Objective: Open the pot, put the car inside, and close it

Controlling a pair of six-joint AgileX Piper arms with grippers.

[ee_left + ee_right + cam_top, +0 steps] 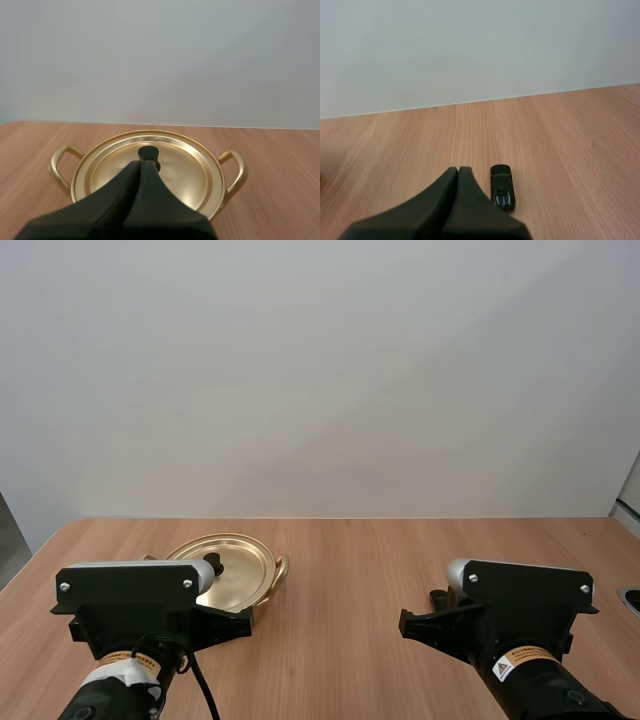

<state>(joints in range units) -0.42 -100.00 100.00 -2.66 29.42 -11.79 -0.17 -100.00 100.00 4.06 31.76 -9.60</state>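
Observation:
A gold pot [232,575] with two loop handles stands on the wooden table at the left, its gold lid [150,172] on, with a black knob [148,154] at the centre. My left gripper [140,167] is shut on nothing, its tips just short of the knob and a little above the lid. A small black toy car [502,187] lies on the table at the right, partly hidden behind my right arm in the high view [441,596]. My right gripper [458,172] is shut on nothing, its tips just left of the car.
The wooden table [360,570] stretches bare between the pot and the car. A pale wall rises behind its far edge. A dark object [630,598] sits at the table's right edge.

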